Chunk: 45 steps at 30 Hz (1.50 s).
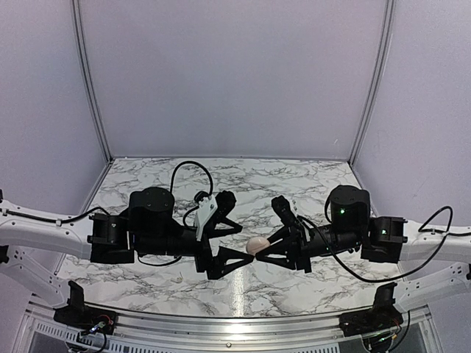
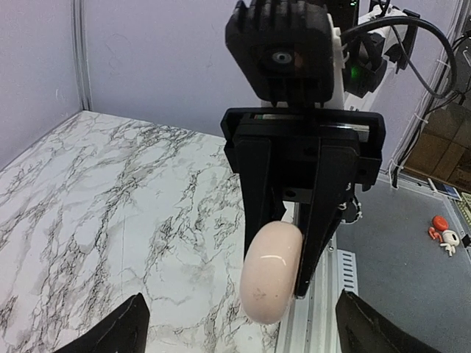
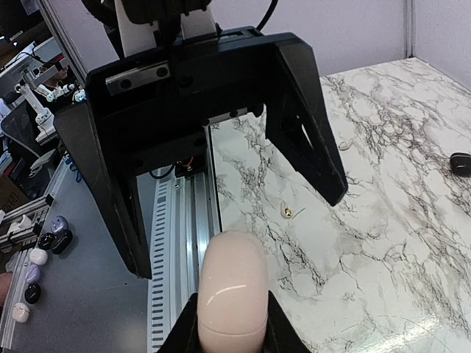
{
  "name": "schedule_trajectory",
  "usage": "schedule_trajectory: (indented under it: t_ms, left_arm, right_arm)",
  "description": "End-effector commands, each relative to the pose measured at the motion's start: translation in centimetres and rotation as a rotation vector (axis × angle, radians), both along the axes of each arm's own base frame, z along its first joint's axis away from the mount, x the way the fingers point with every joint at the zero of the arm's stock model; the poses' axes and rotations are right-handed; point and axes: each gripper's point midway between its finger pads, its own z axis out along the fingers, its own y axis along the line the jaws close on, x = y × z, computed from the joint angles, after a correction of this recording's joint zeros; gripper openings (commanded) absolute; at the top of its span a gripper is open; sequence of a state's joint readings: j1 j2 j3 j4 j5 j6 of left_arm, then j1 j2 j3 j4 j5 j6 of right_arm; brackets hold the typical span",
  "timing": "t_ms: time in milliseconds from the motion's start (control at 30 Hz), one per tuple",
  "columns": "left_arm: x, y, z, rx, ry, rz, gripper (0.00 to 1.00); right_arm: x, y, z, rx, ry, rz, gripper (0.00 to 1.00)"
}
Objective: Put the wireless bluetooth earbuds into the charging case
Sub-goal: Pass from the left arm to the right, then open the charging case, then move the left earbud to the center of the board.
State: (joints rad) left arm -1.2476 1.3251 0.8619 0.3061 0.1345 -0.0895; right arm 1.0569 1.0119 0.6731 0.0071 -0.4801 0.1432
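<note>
The cream-pink charging case (image 1: 257, 244) is closed and held in the air between the two arms. My right gripper (image 1: 263, 248) is shut on it; in the right wrist view the case (image 3: 234, 290) sticks out from between its fingers (image 3: 180, 334). My left gripper (image 1: 243, 241) is wide open, its fingers (image 2: 126, 331) on either side of the case (image 2: 271, 273) without touching it. A small black piece (image 3: 461, 163) lies on the marble far off; I cannot tell if it is an earbud. No other earbud shows.
The marble table (image 1: 309, 184) has a metal rail (image 3: 180, 243) along its near edge. A tiny pale bit with a gold dot (image 3: 287, 213) lies on the marble. Several small cases (image 3: 37, 254) sit on a grey surface off the table.
</note>
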Motion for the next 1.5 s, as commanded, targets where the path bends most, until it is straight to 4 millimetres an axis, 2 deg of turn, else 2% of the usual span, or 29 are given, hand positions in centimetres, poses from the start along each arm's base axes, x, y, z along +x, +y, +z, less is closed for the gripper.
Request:
schedule_trajectory:
  t_ms: [0, 133, 300, 567, 733, 833, 933, 1033, 1067, 1233, 1367, 1467]
  left_arm:
    - [1.0, -0.6, 2.2, -0.085, 0.033, 0.007, 0.90]
    - [2.8, -0.2, 2.4, -0.102, 0.063, 0.056, 0.88]
    - [3.8, 0.5, 2.8, -0.119, 0.075, 0.088, 0.87]
    - [6.3, 2.6, 2.7, -0.135, 0.105, 0.193, 0.87]
    - [6.8, 4.4, 2.8, -0.154, 0.116, 0.230, 0.88]
    - [8.0, 6.4, 2.1, -0.168, 0.173, 0.298, 0.88]
    - [9.4, 9.1, 0.1, -0.139, 0.261, 0.414, 0.87]
    - [10.0, 12.2, -3.4, -0.005, 0.349, 0.561, 0.86]
    - [9.6, 13.3, -5.2, 0.065, 0.379, 0.596, 0.85]
    - [7.5, 16.7, -8.6, 0.165, 0.456, 0.649, 0.83]
    - [6.4, 18.0, -11.8, 0.293, 0.491, 0.658, 0.77]
    - [5.5, 17.9, -14.0, 0.411, 0.540, 0.628, 0.71]
  right_arm:
    - [-0.4, 0.5, 3.0, 0.074, -0.069, 0.028, 0.01]
    - [-0.8, 0.4, 3.0, 0.075, -0.071, 0.047, 0.00]
    - [-1.2, 0.0, 2.9, 0.084, -0.076, 0.059, 0.00]
    - [-1.9, -0.2, 3.1, 0.109, -0.086, 0.090, 0.00]
    - [-1.7, -0.5, 3.1, 0.122, -0.102, 0.075, 0.00]
    - [-1.5, -0.6, 3.2, 0.126, -0.112, 0.063, 0.00]
    - [-1.4, -0.8, 3.3, 0.137, -0.123, 0.047, 0.00]
    - [-1.4, -1.0, 3.3, 0.148, -0.130, 0.041, 0.00]
    - [-1.4, -1.0, 3.3, 0.150, -0.132, 0.040, 0.00]
    - [-1.7, -1.0, 2.3, 0.144, -0.143, 0.063, 0.00]
    - [-1.8, -0.8, 1.6, 0.121, -0.134, 0.080, 0.00]
    - [-1.9, -0.8, 1.5, 0.114, -0.129, 0.083, 0.00]
